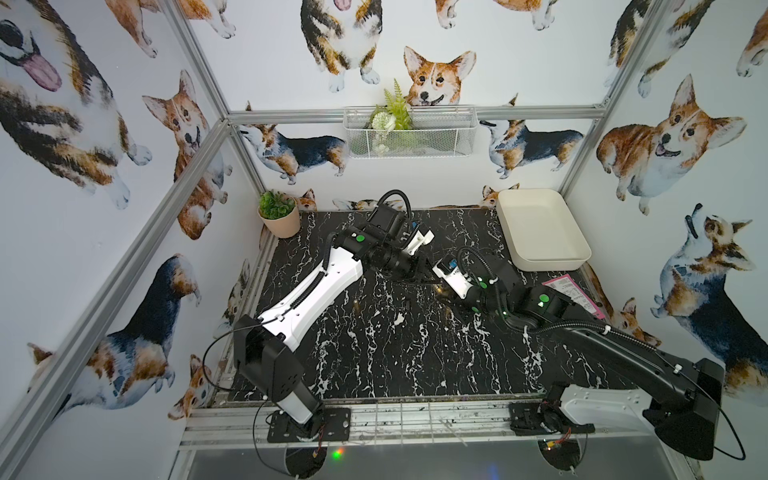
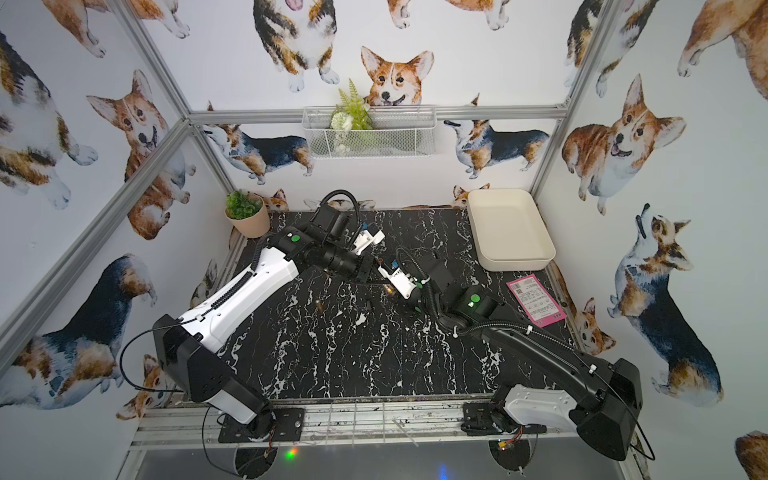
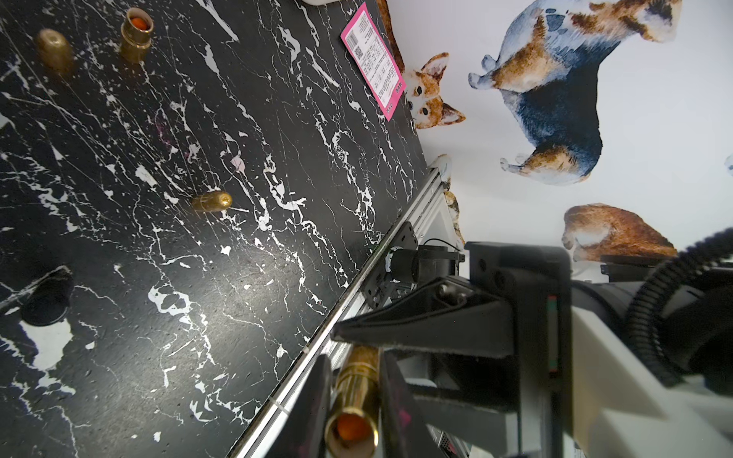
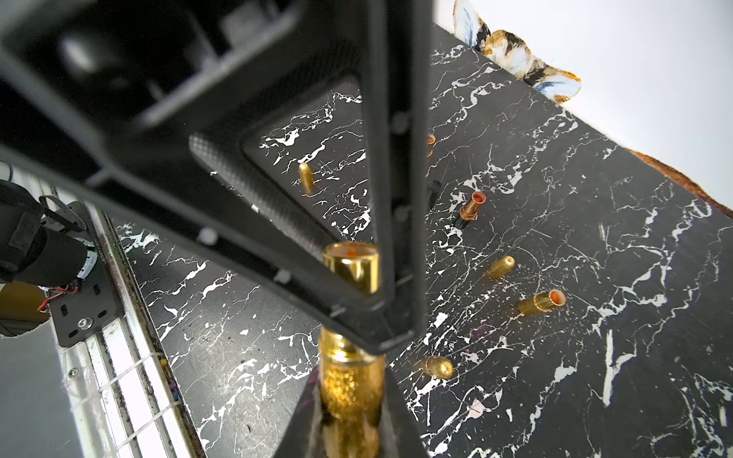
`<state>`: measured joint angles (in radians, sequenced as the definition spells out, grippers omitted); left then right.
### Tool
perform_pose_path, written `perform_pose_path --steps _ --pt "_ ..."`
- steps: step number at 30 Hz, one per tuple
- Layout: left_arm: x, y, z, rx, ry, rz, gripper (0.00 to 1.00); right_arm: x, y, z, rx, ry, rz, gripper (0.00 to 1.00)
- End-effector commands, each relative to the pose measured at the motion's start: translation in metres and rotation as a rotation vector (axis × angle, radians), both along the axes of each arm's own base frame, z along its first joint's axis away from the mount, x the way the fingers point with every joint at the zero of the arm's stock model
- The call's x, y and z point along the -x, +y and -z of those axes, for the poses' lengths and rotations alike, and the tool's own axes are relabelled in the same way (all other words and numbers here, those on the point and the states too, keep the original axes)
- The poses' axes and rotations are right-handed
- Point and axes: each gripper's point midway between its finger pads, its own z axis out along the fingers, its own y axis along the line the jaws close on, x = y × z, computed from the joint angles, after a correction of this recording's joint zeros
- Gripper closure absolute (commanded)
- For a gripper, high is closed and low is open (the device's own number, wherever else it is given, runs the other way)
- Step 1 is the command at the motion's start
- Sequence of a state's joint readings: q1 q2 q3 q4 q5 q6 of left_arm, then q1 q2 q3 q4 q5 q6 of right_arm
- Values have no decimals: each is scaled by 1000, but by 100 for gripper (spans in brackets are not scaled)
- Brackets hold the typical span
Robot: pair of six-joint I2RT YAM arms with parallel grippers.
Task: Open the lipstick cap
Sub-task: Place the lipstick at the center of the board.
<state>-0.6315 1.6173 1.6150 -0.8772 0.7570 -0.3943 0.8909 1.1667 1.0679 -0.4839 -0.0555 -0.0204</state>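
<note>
A gold lipstick (image 4: 351,392) hangs above the black marble table (image 1: 374,353), held between both grippers near the table's middle. My right gripper (image 4: 351,376) is shut on its glittery gold part. My left gripper (image 3: 353,357) is shut on the smooth gold part (image 3: 353,396), with a finger pressed against each side. Orange shows at that smooth end (image 4: 351,253). A left finger (image 4: 396,238) hides the middle of the tube, so I cannot tell whether the two parts are still joined. In a top view only a gold glint of the lipstick (image 2: 388,287) shows between the two wrists.
Loose bullet-shaped gold caps (image 3: 212,202) (image 3: 55,47), an uncapped gold lipstick (image 3: 137,33) and a black cap (image 3: 47,295) lie on the table below. A pink card (image 1: 573,295) and a cream tray (image 1: 540,228) sit at the right, a potted plant (image 1: 278,214) at the back left.
</note>
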Motion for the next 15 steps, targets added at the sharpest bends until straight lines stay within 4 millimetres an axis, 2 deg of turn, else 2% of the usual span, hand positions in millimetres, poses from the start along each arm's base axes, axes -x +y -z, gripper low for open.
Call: perform_pose_path --steps 1,12,15 --pt "5 3 2 -20 12 17 78 -3 2 -10 -18 -33 1 96" --pt "6 2 2 -22 25 25 83 -9 -3 -8 14 -54 27 96" --pt "7 2 3 -23 26 27 83 -10 -3 -9 22 -53 35 93"
